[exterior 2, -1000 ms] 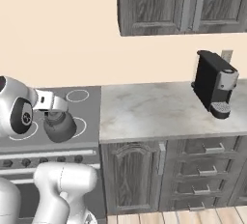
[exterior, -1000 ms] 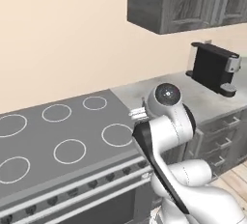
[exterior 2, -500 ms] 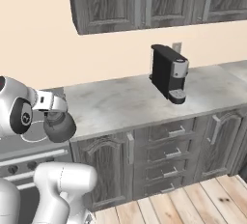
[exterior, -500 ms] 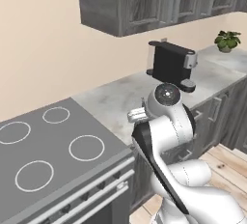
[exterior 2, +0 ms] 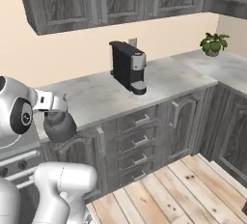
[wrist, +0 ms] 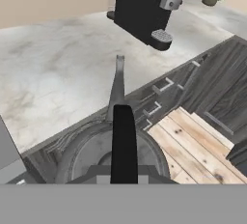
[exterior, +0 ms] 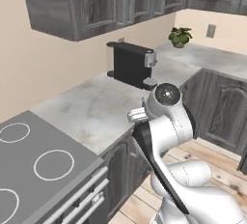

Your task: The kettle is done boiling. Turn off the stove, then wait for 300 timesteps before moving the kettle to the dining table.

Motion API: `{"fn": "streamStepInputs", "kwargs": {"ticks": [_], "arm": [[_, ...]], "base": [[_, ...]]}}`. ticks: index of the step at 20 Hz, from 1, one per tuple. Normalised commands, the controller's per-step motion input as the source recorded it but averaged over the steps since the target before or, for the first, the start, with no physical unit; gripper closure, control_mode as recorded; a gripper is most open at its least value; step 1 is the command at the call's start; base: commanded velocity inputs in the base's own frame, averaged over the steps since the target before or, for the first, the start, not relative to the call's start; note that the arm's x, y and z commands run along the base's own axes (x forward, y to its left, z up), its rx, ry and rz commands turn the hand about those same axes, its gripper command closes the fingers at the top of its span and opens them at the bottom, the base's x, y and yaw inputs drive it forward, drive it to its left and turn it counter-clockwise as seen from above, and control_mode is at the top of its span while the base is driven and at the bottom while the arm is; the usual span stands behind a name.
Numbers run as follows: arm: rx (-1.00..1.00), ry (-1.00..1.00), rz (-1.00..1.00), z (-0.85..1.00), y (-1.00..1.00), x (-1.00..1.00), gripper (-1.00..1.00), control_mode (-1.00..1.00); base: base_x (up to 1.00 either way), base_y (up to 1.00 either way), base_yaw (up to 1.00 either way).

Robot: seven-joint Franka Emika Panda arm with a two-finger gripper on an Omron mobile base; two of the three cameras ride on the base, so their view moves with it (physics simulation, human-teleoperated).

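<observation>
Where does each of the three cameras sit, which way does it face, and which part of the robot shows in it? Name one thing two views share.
Left base view: behind the arm's left, looking forward and down over the stove and counter; the white arm rises at lower right.
Right base view: behind the arm's right, facing the counter; the arm at lower left carries the kettle.
Hand view: on the hand, looking down onto the kettle's handle, with the floor beyond.
Shared: all three show the coffee machine and the plant.

kettle (exterior 2: pixel 60 126) – dull grey metal; counter (exterior 2: pixel 159 78) – marbled
</observation>
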Motion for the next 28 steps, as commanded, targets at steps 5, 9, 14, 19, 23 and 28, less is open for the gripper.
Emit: {"fn": "streamStepInputs", "kwargs": {"ticks": [5, 9, 14, 19, 23, 28], "arm": [[0.00, 0.00, 0.00, 0.00, 0.00, 0.00, 1.00, 1.00], [0.00, 0.00, 0.00, 0.00, 0.00, 0.00, 1.00, 1.00], [0.00, 0.00, 0.00, 0.00, 0.00, 0.00, 1.00, 1.00], [0.00, 0.00, 0.00, 0.00, 0.00, 0.00, 1.00, 1.00], [0.00, 0.00, 0.00, 0.00, 0.00, 0.00, 1.00, 1.00], [0.00, 0.00, 0.00, 0.00, 0.00, 0.00, 1.00, 1.00]], "base": [[-0.10, -0.44, -0.39], [-0.11, -0.45, -0.40], [-0.14, -0.46, -0.40], [-0.14, -0.46, -0.40], [-0.15, -0.46, -0.40], [-0.16, -0.45, -0.40]]}}
